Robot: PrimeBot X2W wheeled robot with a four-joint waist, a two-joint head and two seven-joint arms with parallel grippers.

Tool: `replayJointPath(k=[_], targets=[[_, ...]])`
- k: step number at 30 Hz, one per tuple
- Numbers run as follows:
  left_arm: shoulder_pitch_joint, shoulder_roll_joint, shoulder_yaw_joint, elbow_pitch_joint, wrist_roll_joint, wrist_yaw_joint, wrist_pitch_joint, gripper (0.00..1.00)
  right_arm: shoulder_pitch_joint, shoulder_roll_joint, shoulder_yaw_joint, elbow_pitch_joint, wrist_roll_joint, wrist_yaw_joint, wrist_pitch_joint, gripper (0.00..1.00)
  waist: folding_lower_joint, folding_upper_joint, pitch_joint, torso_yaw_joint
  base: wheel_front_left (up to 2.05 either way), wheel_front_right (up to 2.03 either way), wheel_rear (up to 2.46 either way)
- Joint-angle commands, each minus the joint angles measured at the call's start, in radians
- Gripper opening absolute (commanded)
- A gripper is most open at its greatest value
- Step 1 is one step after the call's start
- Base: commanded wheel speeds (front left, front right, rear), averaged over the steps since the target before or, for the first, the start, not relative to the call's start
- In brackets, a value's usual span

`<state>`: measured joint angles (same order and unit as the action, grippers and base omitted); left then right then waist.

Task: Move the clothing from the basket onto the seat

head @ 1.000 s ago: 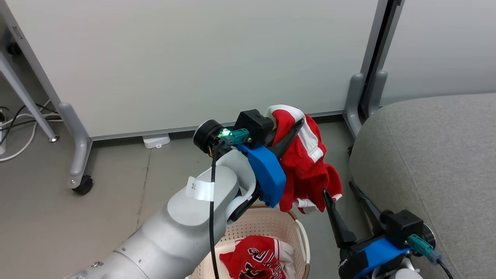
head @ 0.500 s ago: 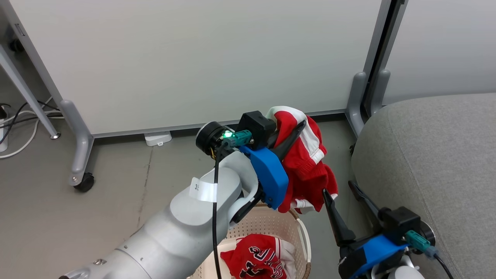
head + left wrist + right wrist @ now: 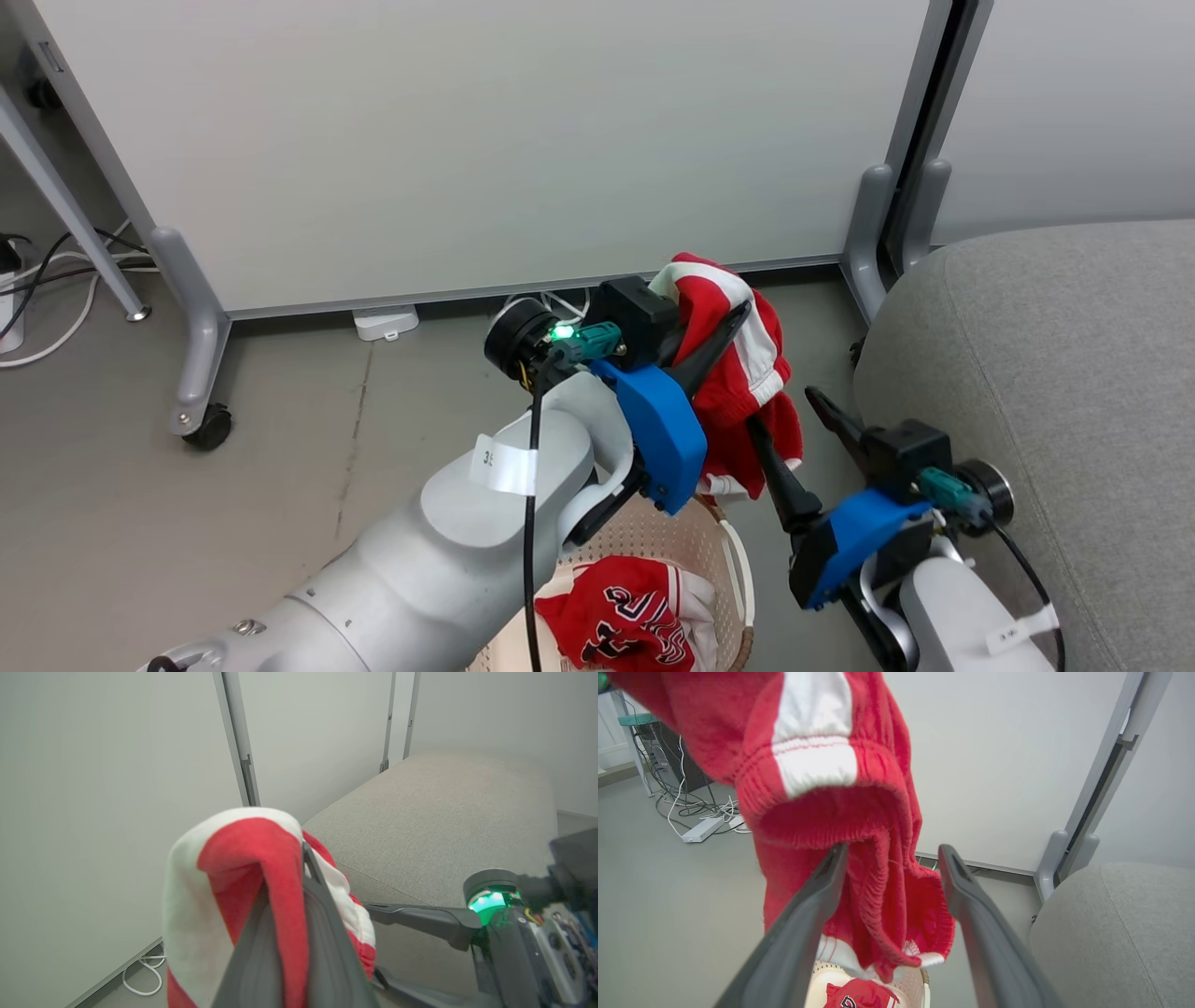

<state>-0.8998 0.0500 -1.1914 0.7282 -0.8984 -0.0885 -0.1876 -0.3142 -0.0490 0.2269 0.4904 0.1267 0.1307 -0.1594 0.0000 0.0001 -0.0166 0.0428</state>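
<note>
The red shorts with white stripes (image 3: pixel 747 373) hang above the basket, pinched between the fingers of my shut left gripper (image 3: pixel 738 313). The left wrist view shows those shorts (image 3: pixel 224 858) draped over that gripper (image 3: pixel 287 868). My right gripper (image 3: pixel 789 420) is open just right of the cloth. In the right wrist view its fingers straddle the hanging lower part of the shorts (image 3: pixel 822 765) without closing, around its midpoint (image 3: pixel 889 856). The red jersey (image 3: pixel 625 621) lies in the cream basket (image 3: pixel 644 537) below. The grey seat (image 3: pixel 1055 373) is at the right.
White partition panels on grey feet (image 3: pixel 191 317) with a castor (image 3: pixel 207 427) stand behind. A second grey post (image 3: pixel 873 224) stands close to the seat's corner. A white power strip (image 3: pixel 385 322) and cables (image 3: pixel 56 280) lie on the grey floor at left.
My right gripper has moved left towards the hanging shorts, its fingers now on either side of the lower cloth. The head camera shifted slightly. The left gripper still holds the shorts.
</note>
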Motion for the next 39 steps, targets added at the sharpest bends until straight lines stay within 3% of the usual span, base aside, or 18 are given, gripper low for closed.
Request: replayJointPath(k=[1,12,22,23,24,25,39], targets=[[-0.016,0.001,-0.008,-0.005,-0.007,0.004,-0.006,0.00,-0.038,-0.003,0.008,0.028,-0.012,0.000,-0.005,1.00,0.0000,-0.0001,0.001,0.001,0.00,0.00,0.00],[-0.029,0.001,-0.038,-0.011,-0.035,0.010,-0.012,0.00,-0.171,-0.003,0.088,0.213,-0.063,0.000,-0.009,1.00,0.0000,-0.0001,0.005,0.011,0.00,0.00,0.00],[-0.032,0.001,-0.060,-0.026,-0.052,0.012,-0.013,0.00,-0.230,-0.002,0.116,0.332,-0.029,0.000,-0.036,1.00,0.0000,-0.0001,-0.001,0.018,0.00,0.00,0.00],[-0.032,0.001,-0.062,-0.027,-0.053,0.013,-0.014,0.00,-0.234,-0.003,0.124,0.341,-0.018,0.000,-0.036,0.55,0.0000,-0.0001,-0.001,0.018,0.00,0.00,0.00],[-0.032,0.001,-0.064,-0.028,-0.055,0.013,-0.014,0.00,-0.240,-0.003,0.131,0.346,-0.007,0.000,-0.040,0.35,0.0000,-0.0001,-0.002,0.018,0.00,0.00,0.00],[-0.032,0.001,-0.065,-0.028,-0.057,0.014,-0.014,0.00,-0.244,-0.002,0.136,0.349,0.002,0.000,-0.046,0.00,0.0000,-0.0001,-0.002,0.018,0.00,0.00,0.00],[-0.034,0.001,-0.076,-0.013,-0.076,0.024,-0.025,0.01,-0.263,-0.003,0.163,0.380,0.065,0.000,-0.087,0.00,0.0000,-0.0001,-0.005,0.004,0.00,0.00,0.00]])
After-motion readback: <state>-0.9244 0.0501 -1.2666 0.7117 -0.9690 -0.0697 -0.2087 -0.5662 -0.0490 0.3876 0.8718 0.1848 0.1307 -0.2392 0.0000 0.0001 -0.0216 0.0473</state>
